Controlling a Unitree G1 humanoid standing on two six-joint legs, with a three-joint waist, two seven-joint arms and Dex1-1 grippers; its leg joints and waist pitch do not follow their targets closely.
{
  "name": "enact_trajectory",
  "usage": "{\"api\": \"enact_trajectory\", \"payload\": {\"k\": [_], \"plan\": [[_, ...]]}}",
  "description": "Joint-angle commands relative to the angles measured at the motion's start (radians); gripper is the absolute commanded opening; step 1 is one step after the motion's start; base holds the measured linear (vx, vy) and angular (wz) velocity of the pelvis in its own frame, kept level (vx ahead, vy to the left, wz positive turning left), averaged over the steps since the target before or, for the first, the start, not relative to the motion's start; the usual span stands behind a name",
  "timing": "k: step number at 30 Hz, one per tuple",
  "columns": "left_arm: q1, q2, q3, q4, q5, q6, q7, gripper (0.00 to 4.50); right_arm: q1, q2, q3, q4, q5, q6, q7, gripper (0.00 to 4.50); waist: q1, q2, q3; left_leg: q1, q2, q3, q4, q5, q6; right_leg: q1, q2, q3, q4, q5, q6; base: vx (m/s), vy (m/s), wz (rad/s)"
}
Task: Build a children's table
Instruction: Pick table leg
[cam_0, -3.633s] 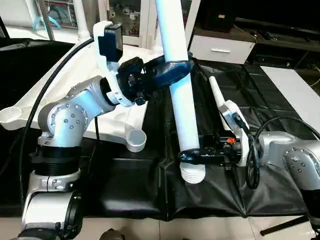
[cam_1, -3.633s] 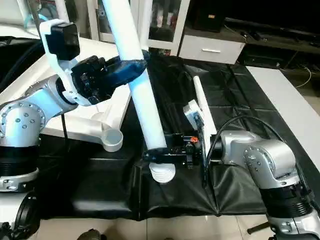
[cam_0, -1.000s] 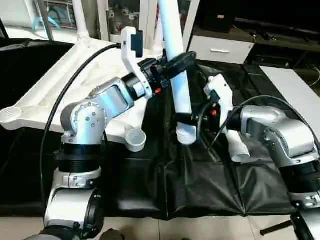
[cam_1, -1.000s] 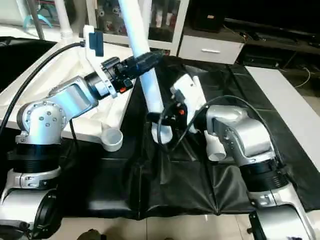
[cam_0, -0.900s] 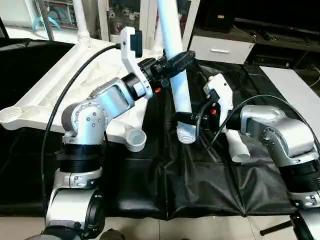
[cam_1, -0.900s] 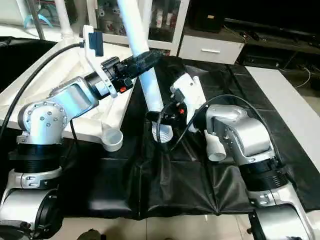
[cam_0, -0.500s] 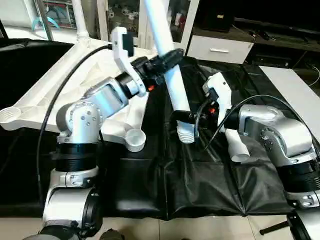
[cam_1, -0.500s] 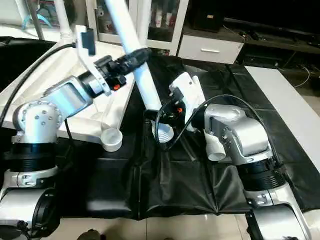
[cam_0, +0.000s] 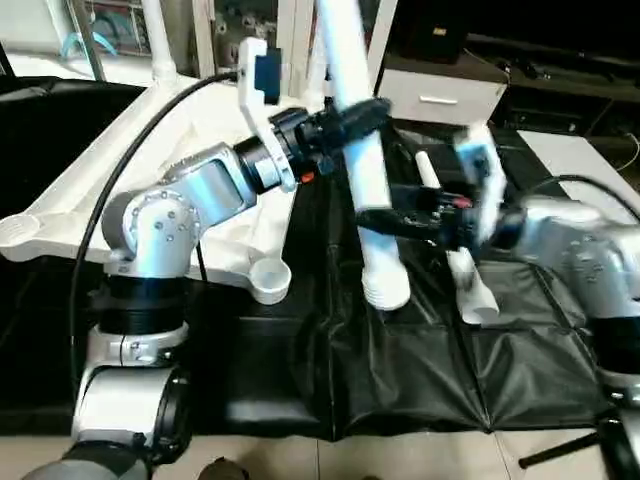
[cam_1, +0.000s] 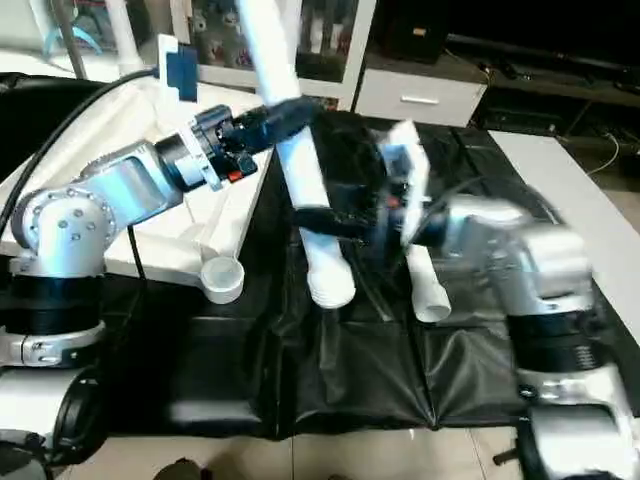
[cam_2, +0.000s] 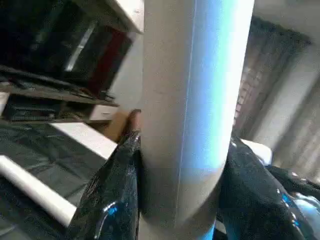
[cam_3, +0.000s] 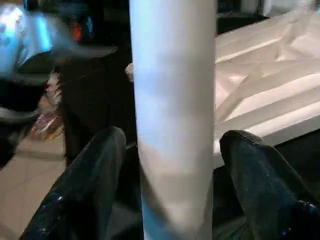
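Observation:
The children's table's white tabletop (cam_0: 100, 170) lies underside up on the left, a round corner socket (cam_0: 268, 278) towards me. A long white leg (cam_0: 365, 180) stands steeply over the black cloth, ribbed end (cam_0: 385, 290) low. My left gripper (cam_0: 358, 112) is shut on its upper part, and in the left wrist view the fingers (cam_2: 112, 200) hug it. My right gripper (cam_0: 372, 218) reaches across lower down. In the right wrist view its fingers (cam_3: 95, 170) stand either side of the leg (cam_3: 172, 100) with slim gaps. A second leg (cam_0: 455, 250) lies on the cloth.
Black cloth (cam_0: 400, 380) covers the work table, its front edge close to me. A further white leg (cam_0: 155, 35) stands upright at the tabletop's far corner. White cabinets and a drawer unit (cam_0: 440, 95) stand behind. A white surface (cam_0: 590, 160) lies at the right.
The right gripper's fingers have drawn a little closer together and the right arm has swung, blurred. The left gripper has shifted the leg a little to the right.

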Motion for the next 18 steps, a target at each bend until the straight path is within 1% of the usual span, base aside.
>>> {"api": "enact_trajectory", "payload": {"k": [1, 2, 4, 6, 8, 9, 10, 13, 16, 18], "plan": [[-0.032, 0.007, -0.028, -0.031, -0.007, 0.003, -0.041, 1.77, 0.024, -0.039, 0.033, -0.035, -0.005, 0.008, 0.048, 3.52, 0.000, 0.000, -0.067, 0.017, 0.030, -0.003, -0.066, -0.113, -0.015, 0.048, -0.066, 0.031, -0.072, -0.149, -0.194, 0.000, 0.000, 0.00], [-0.033, 0.010, -0.032, -0.032, -0.004, 0.000, -0.050, 1.77, 0.028, -0.047, 0.043, -0.039, -0.010, 0.006, 0.058, 3.52, 0.001, 0.001, -0.067, 0.018, 0.031, -0.003, -0.066, -0.116, -0.014, 0.047, -0.067, 0.032, -0.072, -0.161, -0.191, 0.000, 0.000, 0.00], [-0.036, 0.017, -0.040, -0.031, 0.001, -0.004, -0.068, 1.77, 0.041, -0.061, 0.060, -0.045, -0.019, -0.003, 0.071, 3.52, -0.002, 0.000, -0.066, 0.017, 0.030, -0.004, -0.066, -0.126, -0.016, 0.046, -0.068, 0.032, -0.075, -0.185, -0.189, 0.000, 0.000, 0.00], [-0.035, 0.033, -0.061, -0.041, 0.001, -0.007, -0.102, 1.77, 0.054, -0.077, 0.079, -0.047, -0.032, -0.016, 0.087, 3.52, -0.002, 0.000, -0.066, 0.019, 0.031, -0.004, -0.067, -0.130, -0.020, 0.044, -0.068, 0.031, -0.077, -0.209, -0.183, 0.000, 0.000, 0.00], [-0.033, 0.038, -0.068, -0.049, -0.001, -0.006, -0.117, 1.77, 0.060, -0.083, 0.088, -0.046, -0.042, -0.025, 0.096, 3.52, -0.002, 0.000, -0.066, 0.017, 0.032, -0.004, -0.066, -0.127, -0.021, 0.044, -0.068, 0.032, -0.075, -0.200, -0.186, 0.000, 0.000, 0.00], [-0.030, 0.046, -0.078, -0.059, -0.003, -0.004, -0.137, 1.77, 0.066, -0.089, 0.098, -0.044, -0.055, -0.037, 0.104, 3.52, -0.002, 0.003, -0.067, 0.017, 0.032, -0.005, -0.066, -0.126, -0.021, 0.044, -0.068, 0.032, -0.074, -0.194, -0.188, 0.000, 0.000, 0.00], [-0.028, 0.053, -0.087, -0.066, -0.003, -0.003, -0.155, 1.77, 0.070, -0.093, 0.104, -0.042, -0.062, -0.045, 0.109, 3.52, -0.004, 0.001, -0.066, 0.016, 0.032, -0.004, -0.067, -0.124, -0.021, 0.043, -0.068, 0.031, -0.074, -0.190, -0.191, 0.000, 0.000, 0.00], [-0.023, 0.068, -0.106, -0.080, 0.001, 0.000, -0.192, 1.77, 0.075, -0.100, 0.111, -0.041, -0.068, -0.057, 0.124, 3.52, -0.004, 0.002, -0.067, 0.017, 0.032, -0.004, -0.066, -0.124, -0.018, 0.043, -0.068, 0.032, -0.072, -0.182, -0.199, 0.000, 0.000, 0.00], [-0.017, 0.081, -0.123, -0.088, 0.004, -0.003, -0.225, 1.77, 0.079, -0.110, 0.122, -0.044, -0.073, -0.071, 0.141, 3.52, -0.003, 0.002, -0.066, 0.018, 0.032, -0.003, -0.067, -0.137, -0.018, 0.043, -0.068, 0.032, -0.074, -0.198, -0.198, 0.000, 0.000, 0.00], [-0.015, 0.086, -0.130, -0.091, 0.003, -0.005, -0.239, 1.77, 0.083, -0.114, 0.129, -0.045, -0.076, -0.079, 0.150, 3.52, -0.004, 0.004, -0.067, 0.018, 0.033, -0.004, -0.067, -0.141, -0.020, 0.043, -0.068, 0.032, -0.074, -0.201, -0.198, 0.000, 0.000, 0.00]]}}
